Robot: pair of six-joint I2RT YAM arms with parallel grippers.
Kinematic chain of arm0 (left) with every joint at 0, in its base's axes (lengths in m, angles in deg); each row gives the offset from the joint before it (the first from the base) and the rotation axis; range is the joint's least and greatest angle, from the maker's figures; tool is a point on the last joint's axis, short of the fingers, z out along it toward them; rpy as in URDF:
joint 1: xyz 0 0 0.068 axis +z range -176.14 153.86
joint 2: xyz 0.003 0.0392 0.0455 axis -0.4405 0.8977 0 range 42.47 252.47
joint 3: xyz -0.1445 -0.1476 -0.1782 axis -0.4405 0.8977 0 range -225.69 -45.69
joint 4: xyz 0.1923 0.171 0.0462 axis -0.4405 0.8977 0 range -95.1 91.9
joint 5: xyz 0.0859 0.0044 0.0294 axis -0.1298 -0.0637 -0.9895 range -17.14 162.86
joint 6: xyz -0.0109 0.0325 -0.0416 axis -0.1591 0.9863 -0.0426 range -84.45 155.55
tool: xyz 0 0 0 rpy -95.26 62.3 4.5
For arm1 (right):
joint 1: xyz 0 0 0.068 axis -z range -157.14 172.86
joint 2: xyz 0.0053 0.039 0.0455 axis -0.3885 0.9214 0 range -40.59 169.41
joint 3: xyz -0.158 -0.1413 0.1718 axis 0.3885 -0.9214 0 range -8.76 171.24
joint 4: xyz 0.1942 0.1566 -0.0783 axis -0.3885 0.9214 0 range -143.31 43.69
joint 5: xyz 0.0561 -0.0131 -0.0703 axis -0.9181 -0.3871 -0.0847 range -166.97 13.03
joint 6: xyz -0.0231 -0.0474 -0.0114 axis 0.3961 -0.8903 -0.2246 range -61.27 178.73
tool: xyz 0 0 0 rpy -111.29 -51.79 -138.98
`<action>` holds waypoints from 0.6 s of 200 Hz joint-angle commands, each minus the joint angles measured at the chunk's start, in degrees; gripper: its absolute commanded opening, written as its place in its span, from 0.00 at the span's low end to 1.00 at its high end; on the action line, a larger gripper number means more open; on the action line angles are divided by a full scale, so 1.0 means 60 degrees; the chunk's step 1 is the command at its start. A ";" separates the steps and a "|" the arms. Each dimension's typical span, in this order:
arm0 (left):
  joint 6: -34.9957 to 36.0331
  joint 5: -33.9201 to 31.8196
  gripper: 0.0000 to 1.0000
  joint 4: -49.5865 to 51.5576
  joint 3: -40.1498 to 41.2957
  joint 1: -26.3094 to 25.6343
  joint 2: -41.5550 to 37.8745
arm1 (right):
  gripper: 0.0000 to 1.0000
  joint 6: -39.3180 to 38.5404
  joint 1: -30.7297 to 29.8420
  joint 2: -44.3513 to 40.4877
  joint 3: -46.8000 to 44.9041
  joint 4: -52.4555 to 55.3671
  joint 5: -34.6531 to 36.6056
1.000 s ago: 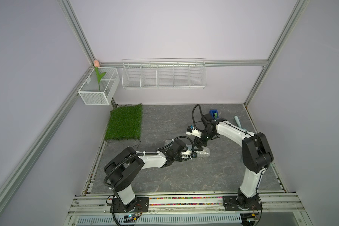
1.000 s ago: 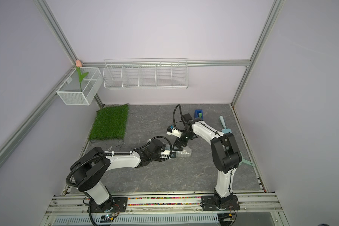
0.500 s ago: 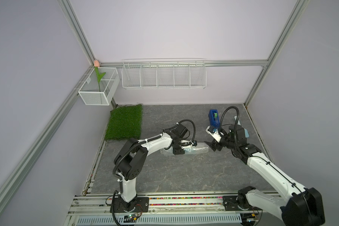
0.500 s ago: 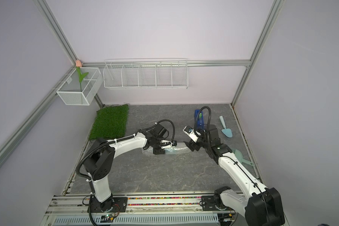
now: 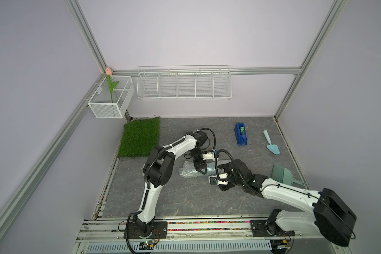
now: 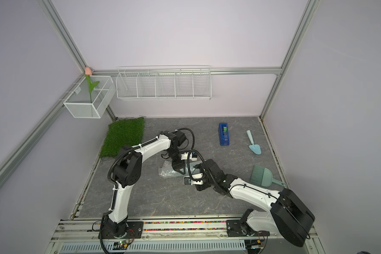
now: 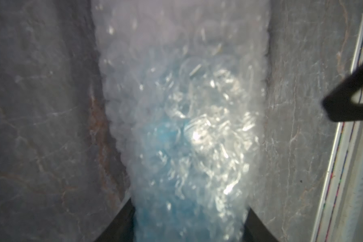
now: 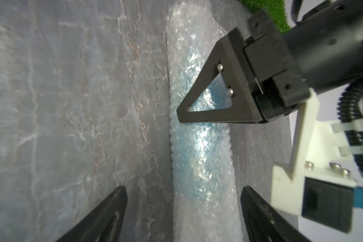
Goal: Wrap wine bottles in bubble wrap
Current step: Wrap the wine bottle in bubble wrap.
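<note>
The bubble wrap [image 5: 188,172] [image 6: 166,172] lies on the grey table as a roll around the wine bottle, whose blue liquid [image 7: 161,134] [image 8: 199,150] shows through the film. From above, my left gripper [image 5: 201,171] [image 6: 179,170] [image 7: 190,230] is half open around the middle of the roll, a finger at each side. My right gripper [image 5: 220,170] [image 8: 183,192] is open and straddles the roll's right end. One of its fingers [image 8: 252,201] is close beside the wrap and the other stands well clear. The bottle's cap and label are hidden.
A blue tape dispenser [image 5: 240,134] and a teal trowel [image 5: 271,143] lie at the back right. A teal dustpan with brush [image 5: 282,174] sits behind my right forearm. The green grass mat [image 5: 140,137] is at the back left. Wire baskets [image 5: 184,82] hang on the wall.
Both arms have changed pose around the roll. The right arm now reaches in low from the front right to the roll's right end, and the left gripper sits over its middle.
</note>
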 commanded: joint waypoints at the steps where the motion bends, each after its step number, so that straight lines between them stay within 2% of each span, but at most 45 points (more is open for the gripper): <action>1: 0.0277 0.0406 0.58 0.1611 -0.0057 -0.0129 0.0763 | 0.88 -0.1190 -0.0045 0.1064 0.0418 -0.1683 0.0562; 33: 0.0364 0.0349 0.58 0.1680 -0.0205 -0.0113 0.0893 | 0.90 -0.1433 0.0123 0.2471 0.1173 -0.1484 0.0509; 53: 0.0378 0.0285 0.60 0.1538 -0.0072 0.0009 0.0753 | 0.99 -0.1320 0.0271 0.2761 0.1303 -0.0888 0.0185; 70: 0.0348 0.0238 0.63 0.1459 -0.0025 0.0120 0.0670 | 0.87 -0.1208 0.0364 0.2964 0.1426 -0.0253 -0.0069; 93: 0.0327 0.0151 0.70 0.1385 -0.0055 0.0151 0.0559 | 0.77 -0.1104 0.0482 0.3441 0.1949 0.0992 -0.0386; 103: 0.0206 0.0106 0.74 0.1281 -0.0057 0.0151 0.0477 | 0.70 -0.1024 0.0531 0.3674 0.2258 0.1624 -0.0470; 120: -0.0072 -0.0158 0.85 0.0928 0.0074 0.0151 0.0132 | 0.69 -0.0934 0.0634 0.3781 0.2418 0.2085 -0.0740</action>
